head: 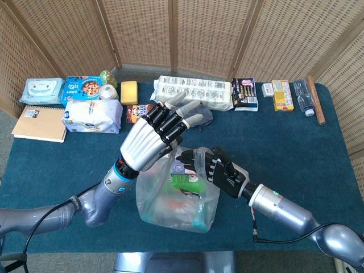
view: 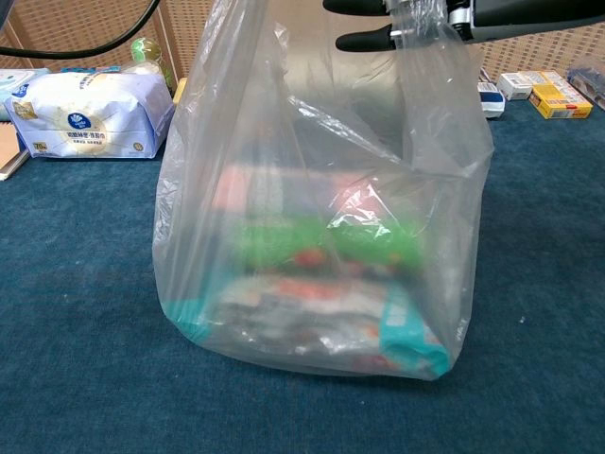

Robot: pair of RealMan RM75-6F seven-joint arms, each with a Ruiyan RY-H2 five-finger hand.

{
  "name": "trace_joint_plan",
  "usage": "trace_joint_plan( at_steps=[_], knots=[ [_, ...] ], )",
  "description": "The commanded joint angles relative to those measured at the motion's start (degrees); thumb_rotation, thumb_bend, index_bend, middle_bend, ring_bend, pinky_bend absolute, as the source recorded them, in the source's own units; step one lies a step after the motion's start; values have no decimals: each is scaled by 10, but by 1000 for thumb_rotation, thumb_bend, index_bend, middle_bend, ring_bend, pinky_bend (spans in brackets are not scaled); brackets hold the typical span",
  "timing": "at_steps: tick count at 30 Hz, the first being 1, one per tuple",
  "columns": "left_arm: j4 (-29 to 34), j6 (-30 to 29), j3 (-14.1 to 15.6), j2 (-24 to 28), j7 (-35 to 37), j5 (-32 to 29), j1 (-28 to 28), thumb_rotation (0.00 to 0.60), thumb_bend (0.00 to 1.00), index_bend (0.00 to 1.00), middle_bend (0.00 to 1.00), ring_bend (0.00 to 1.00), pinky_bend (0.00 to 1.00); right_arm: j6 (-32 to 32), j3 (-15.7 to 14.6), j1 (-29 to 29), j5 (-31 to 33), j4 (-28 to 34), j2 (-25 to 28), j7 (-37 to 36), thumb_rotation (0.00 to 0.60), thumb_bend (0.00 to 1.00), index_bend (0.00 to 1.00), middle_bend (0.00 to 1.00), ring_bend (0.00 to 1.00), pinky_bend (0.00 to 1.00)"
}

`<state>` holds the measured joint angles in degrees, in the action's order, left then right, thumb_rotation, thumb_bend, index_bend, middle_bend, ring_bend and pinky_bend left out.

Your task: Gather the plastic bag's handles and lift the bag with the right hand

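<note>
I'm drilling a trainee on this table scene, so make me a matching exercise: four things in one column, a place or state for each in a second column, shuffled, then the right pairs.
Column one:
1. plastic bag
2. left hand
3. right hand
4. notebook

Column two:
A. lying at the table's far-left edge
B. raised over the bag, fingers spread, holding its left handle
C. standing mid-table, full of packages
D. gripping the bag's upper edge

Pairs: 1-C, 2-B, 3-D, 4-A
</note>
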<state>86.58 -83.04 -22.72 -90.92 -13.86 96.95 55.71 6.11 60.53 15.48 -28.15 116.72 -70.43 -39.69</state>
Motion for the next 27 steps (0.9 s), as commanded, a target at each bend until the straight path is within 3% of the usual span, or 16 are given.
trace_joint_plan(
  at_steps=[1,10,27],
  knots=[
    [0,4,0,-3,-3,-4,4,600,114,172,170,73,256,-3,-2,4,0,1,-1,-2,176,140,228,196,77,0],
    [-5,12,4,-10,-9,-6,14,600,114,169,170,71,256,-7,-3,11,2,4,-5,-10,177,141,215,196,88,9],
    [-14,17,2,-19,-9,-12,29,600,114,167,170,70,256,-8,-6,24,9,7,-14,-24,170,142,206,212,116,125]
  ],
)
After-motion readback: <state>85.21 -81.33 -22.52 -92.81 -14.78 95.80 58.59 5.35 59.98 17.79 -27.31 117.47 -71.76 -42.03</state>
